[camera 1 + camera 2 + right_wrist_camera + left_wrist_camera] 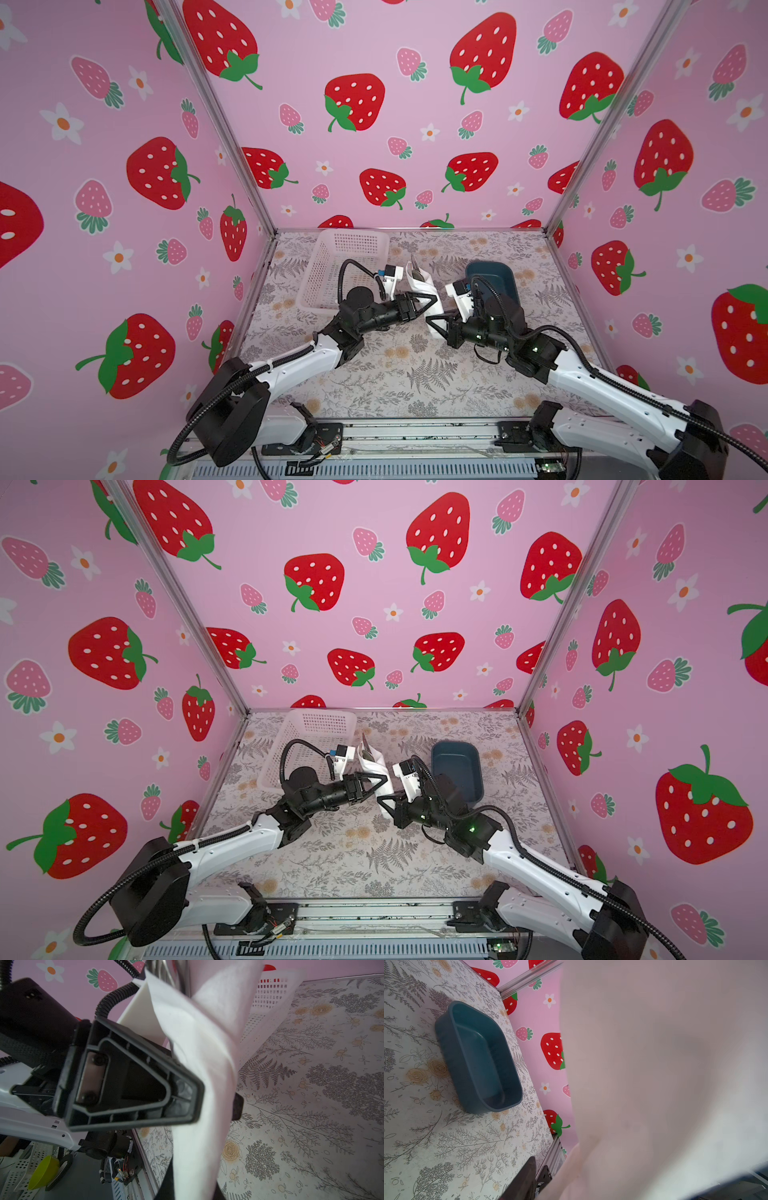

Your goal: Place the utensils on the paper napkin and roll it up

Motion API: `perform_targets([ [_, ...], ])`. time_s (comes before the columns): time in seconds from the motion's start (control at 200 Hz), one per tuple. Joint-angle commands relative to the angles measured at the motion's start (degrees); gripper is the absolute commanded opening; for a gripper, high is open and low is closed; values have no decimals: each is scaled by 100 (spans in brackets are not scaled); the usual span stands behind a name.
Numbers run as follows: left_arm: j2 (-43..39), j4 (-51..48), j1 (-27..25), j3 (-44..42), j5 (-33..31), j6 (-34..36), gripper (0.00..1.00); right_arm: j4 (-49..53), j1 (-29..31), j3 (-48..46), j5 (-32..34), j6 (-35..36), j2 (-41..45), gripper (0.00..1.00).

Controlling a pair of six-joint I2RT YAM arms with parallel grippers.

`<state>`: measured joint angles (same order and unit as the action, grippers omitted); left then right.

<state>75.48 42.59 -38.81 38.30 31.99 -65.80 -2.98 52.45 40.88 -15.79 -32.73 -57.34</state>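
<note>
The paper napkin (424,289) is rolled into a white tube and held up off the table, tilted, in both top views. Metal ends of the utensils (414,265) stick out of its far end, also seen in the right wrist view as utensils (176,974). My right gripper (432,323) is shut on the roll's near end, with a dark finger on each side of the napkin (197,1053). My left gripper (432,304) straddles the roll's middle with jaws parted. In the left wrist view a gap shows between one finger (523,1182) and the napkin (654,1064).
A white perforated basket (332,266) stands at the back left, just behind the left wrist. A dark blue tub (496,276) sits at the back right beside the right arm. The floral table (415,374) lies under both arms, with pink walls on three sides.
</note>
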Motion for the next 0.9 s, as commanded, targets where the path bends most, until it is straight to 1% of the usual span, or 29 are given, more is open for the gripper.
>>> perform_targets([
  [0.0,48,329,-13,155,49,-64,52,-459,49,75,-106,103,161,12],
  [0.105,-6,337,-14,148,27,-56,51,-594,50,1,-167,36,205,13],
  [0.27,-103,359,-16,151,-6,-47,40,-723,43,-63,-253,-78,261,13],
  [0.49,-122,484,-21,184,18,-104,32,-818,39,-89,-398,-220,267,13],
  [0.645,-130,531,-15,184,19,-149,30,-880,43,-142,-434,-278,295,13],
  [0.815,-150,474,-12,205,5,-148,30,-876,33,-70,-498,-340,276,13],
  [0.895,-115,461,-5,289,69,-129,25,-872,35,-99,-535,-322,277,13],
])
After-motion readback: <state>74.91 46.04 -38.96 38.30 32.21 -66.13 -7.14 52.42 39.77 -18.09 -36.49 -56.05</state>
